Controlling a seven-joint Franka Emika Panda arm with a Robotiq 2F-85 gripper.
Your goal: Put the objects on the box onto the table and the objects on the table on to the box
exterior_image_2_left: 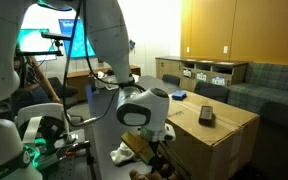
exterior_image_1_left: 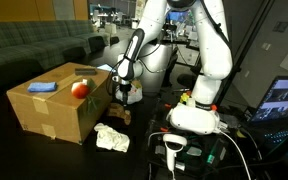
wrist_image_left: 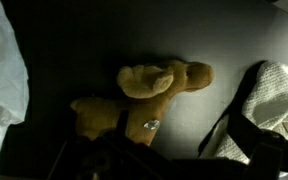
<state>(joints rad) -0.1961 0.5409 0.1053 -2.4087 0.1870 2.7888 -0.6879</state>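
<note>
— Dark table (exterior_image_1_left: 29,158), big room, green couch (exterior_image_1_left: 34,45) far at the back. Where is the box?
— It sits at 9 o'clock in an exterior view. The box (exterior_image_1_left: 49,112) is big and brown.
— What is on top of it?
— A blue thing (exterior_image_1_left: 42,87) and a red ball (exterior_image_1_left: 80,89). They lie near each other but apart.
— So they are not on the table yet?
— No. That part is not done.
— And what is on the table?
— A tan soft toy (wrist_image_left: 154,95) and a white cloth (exterior_image_1_left: 111,138). In the wrist view the toy lies in the middle, and the cloth is close by at 3 o'clock from it.
— Are they on the box?
— No, both lie on the table. I think nothing is swapped yet, so all the work is left.
— Where is the gripper?
— The gripper (exterior_image_1_left: 127,97) hangs low, just beside the box at its 3 o'clock side, over the toy.
— Is it holding the toy?
— The wrist view is very dark, so it is hard to be sure. The jaws look spread wide and empty, and the toy lies free on the table.
— What comes first?
— My guess is the toy: grab it, then lift it onto the box.
</note>
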